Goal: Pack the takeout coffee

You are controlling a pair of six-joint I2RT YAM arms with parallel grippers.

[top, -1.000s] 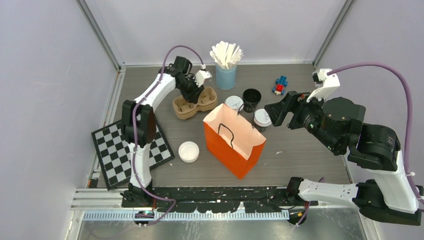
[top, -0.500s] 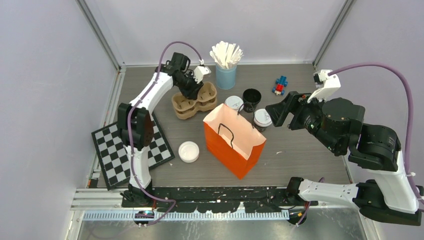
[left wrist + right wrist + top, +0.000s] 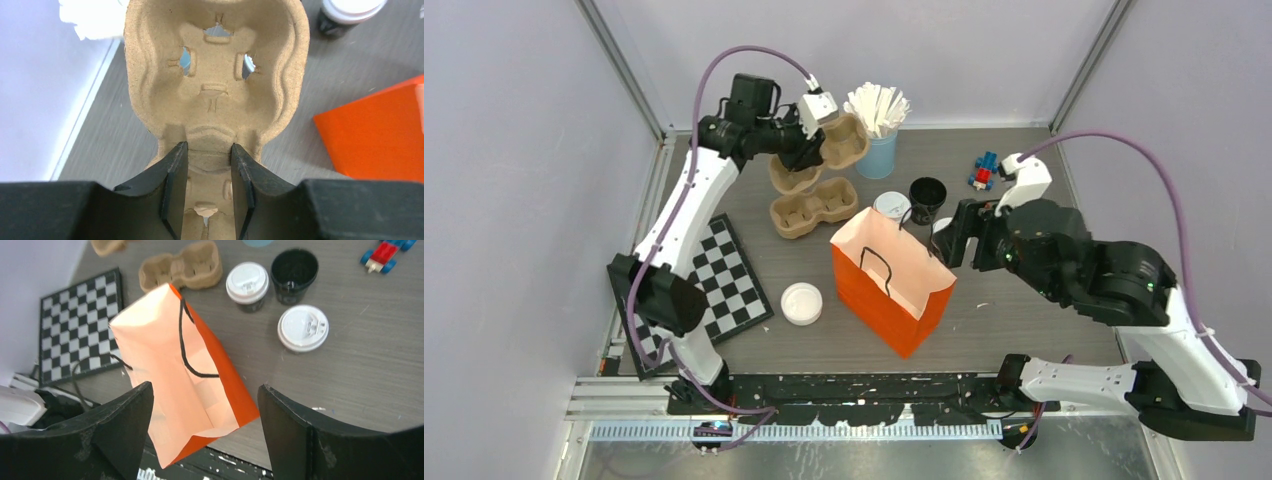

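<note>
Pulp-brown cardboard, the cup carrier (image 3: pixel 215 65) is clamped at its middle in our left gripper (image 3: pixel 209 150), held up off the tabletop (image 3: pixel 824 340) at eleven o'clock from the orange bag (image 3: pixel 892 285), while a second carrier (image 3: pixel 814 208) lies on the tabletop at ten o'clock. Our right gripper (image 3: pixel 205 390) hangs released, jaws wide apart, above the bag's open mouth. We see the first takeout coffee (image 3: pixel 247 284) standing lidded at twelve o'clock from the bag and the second takeout coffee (image 3: pixel 303 327) at one o'clock, a lidless black cup (image 3: pixel 294 269) near both.
</note>
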